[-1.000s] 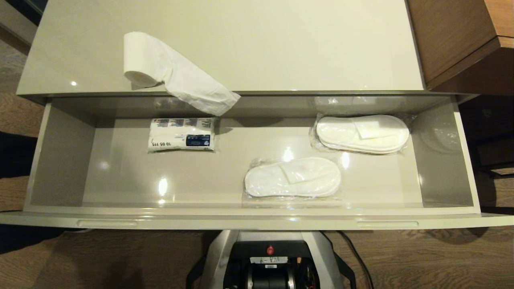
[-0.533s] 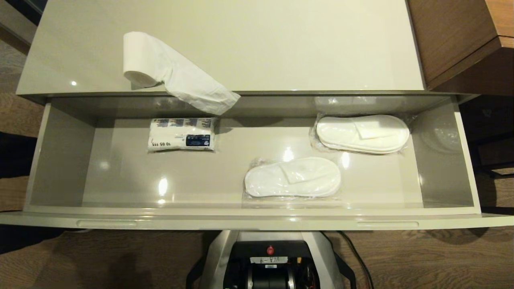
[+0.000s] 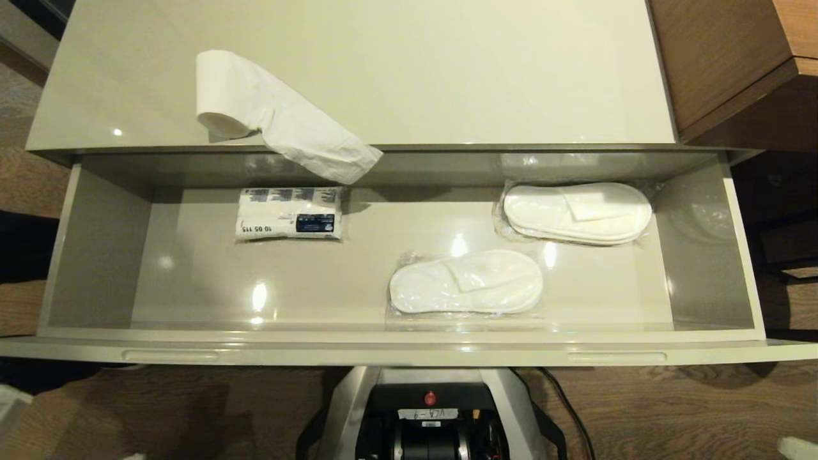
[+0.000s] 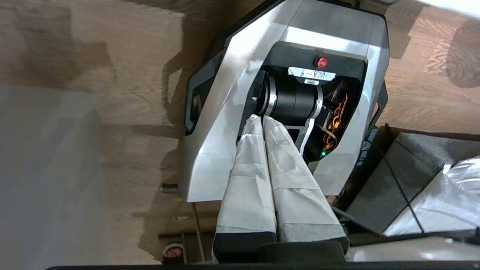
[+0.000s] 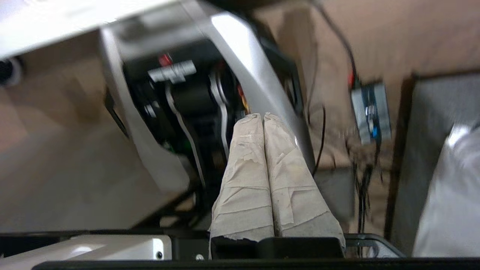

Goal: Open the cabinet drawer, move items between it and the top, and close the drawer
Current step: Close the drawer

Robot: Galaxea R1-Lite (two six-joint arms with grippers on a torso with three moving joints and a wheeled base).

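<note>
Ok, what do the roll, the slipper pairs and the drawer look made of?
Roll: soft white paper, matte, with a crumpled loose tail. Slipper pairs: white fabric, probably, inside clear plastic wrap that glints. Drawer: glossy beige-grey panel, maybe lacquered board or laminate; it mirrors the ceiling lights.

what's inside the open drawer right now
Inside the cabinet drawer: a printed white packet and two wrapped slipper pairs. Its rear strip sits under the top, so anything there is hidden.
</note>
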